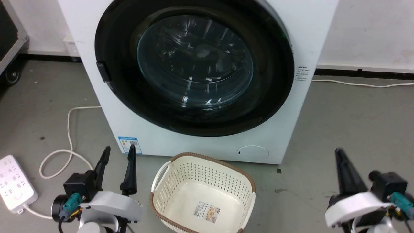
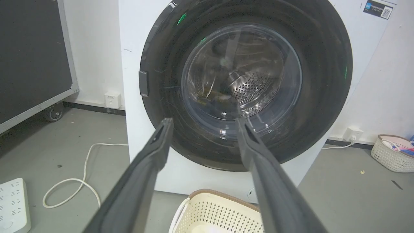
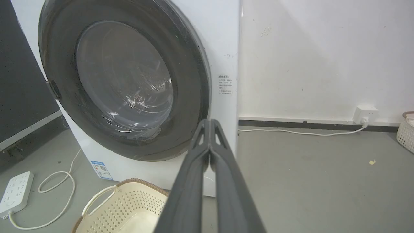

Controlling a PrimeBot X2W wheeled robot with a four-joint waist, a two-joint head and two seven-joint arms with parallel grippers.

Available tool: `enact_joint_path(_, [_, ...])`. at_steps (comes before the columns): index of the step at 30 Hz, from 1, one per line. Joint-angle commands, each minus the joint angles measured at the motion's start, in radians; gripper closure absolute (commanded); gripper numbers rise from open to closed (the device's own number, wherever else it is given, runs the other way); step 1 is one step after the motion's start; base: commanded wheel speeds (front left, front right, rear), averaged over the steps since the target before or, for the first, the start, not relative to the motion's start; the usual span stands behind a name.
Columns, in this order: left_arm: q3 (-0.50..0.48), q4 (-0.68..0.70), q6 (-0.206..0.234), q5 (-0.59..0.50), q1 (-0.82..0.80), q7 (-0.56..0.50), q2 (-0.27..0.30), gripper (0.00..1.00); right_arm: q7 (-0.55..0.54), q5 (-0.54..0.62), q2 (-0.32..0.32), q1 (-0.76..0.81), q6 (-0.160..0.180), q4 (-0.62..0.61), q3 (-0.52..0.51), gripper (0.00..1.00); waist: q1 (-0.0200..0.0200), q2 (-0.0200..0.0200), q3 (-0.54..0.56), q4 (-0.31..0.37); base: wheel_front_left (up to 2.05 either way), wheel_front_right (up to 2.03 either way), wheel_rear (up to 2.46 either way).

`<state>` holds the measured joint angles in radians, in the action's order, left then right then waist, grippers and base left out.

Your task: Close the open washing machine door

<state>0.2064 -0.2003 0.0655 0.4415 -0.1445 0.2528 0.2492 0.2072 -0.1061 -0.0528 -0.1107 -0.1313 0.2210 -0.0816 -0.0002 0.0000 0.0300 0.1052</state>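
The white washing machine (image 1: 300, 38) stands ahead on the floor, and its round glossy black door (image 1: 275, 81) lies flat against the front, glass bowl window at the centre. The same door (image 2: 323, 81) fills the left wrist view, seen again as the door (image 3: 190, 81) in the right wrist view. My left gripper (image 1: 118, 153) sits low at the left, open and empty, well short of the washer. My right gripper (image 1: 339, 155) sits low at the right, its fingers (image 3: 210, 129) pressed together on nothing.
A cream perforated laundry basket (image 1: 168, 174) stands on the floor just before the washer, between my arms. A white power strip (image 1: 13, 184) and its looping cord (image 1: 68, 129) lie at the left. A black wheeled case (image 2: 32, 58) stands at the far left.
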Motion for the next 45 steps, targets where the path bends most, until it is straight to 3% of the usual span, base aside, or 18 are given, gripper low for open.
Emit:
enact_joint_path(1, [0.002,-0.008,0.007,-0.005,0.016,-0.004,0.006,0.0,-0.02,-0.013,0.002,0.028,0.001,-0.011,0.007,1.0,0.0002,0.0,0.007,0.003,0.0,0.0,0.0])
enact_joint_path(2, [0.002,-0.013,0.01,-0.003,0.019,-0.008,0.005,0.0,-0.033,-0.021,0.002,0.043,0.001,-0.014,0.009,1.0,0.0002,0.0,0.009,0.003,0.0,0.0,0.0])
enact_joint_path(3, [0.003,-0.018,0.012,-0.001,0.022,-0.012,0.004,0.0,-0.044,-0.027,0.002,0.056,0.001,-0.017,0.012,0.74,0.0002,0.0,0.012,0.002,0.0,0.0,0.0])
enact_joint_path(4, [0.003,-0.018,0.012,-0.001,0.022,-0.012,0.004,0.0,-0.044,-0.027,0.002,0.056,0.001,-0.017,0.012,0.74,0.0002,0.0,0.012,0.002,0.0,0.0,0.0])
enact_joint_path(5, [0.006,-0.025,0.019,0.0,0.027,-0.019,0.002,0.0,-0.059,-0.035,0.002,0.078,0.001,-0.022,0.016,0.0,0.0002,0.0,0.016,-0.001,0.0,0.0,0.0])
enact_joint_path(28, [0.007,-0.057,0.033,0.035,0.009,-0.051,0.001,0.0,-0.068,-0.079,0.003,0.128,0.001,-0.068,0.076,0.0,0.0002,0.0,0.018,-0.009,0.0,0.0,0.0])
enact_joint_path(29, [0.008,-0.056,0.033,0.035,0.017,-0.051,-0.002,1.0,-0.073,-0.075,0.0,0.113,0.0,-0.066,0.075,1.0,0.0002,0.0,0.018,-0.009,0.0,0.0,0.0])
enact_joint_path(45, [-0.014,-0.03,0.023,-0.013,0.03,-0.071,-0.023,1.0,-0.087,-0.058,0.0,0.112,0.0,-0.081,0.076,1.0,0.0002,0.0,0.013,-0.019,0.0,0.0,0.0])
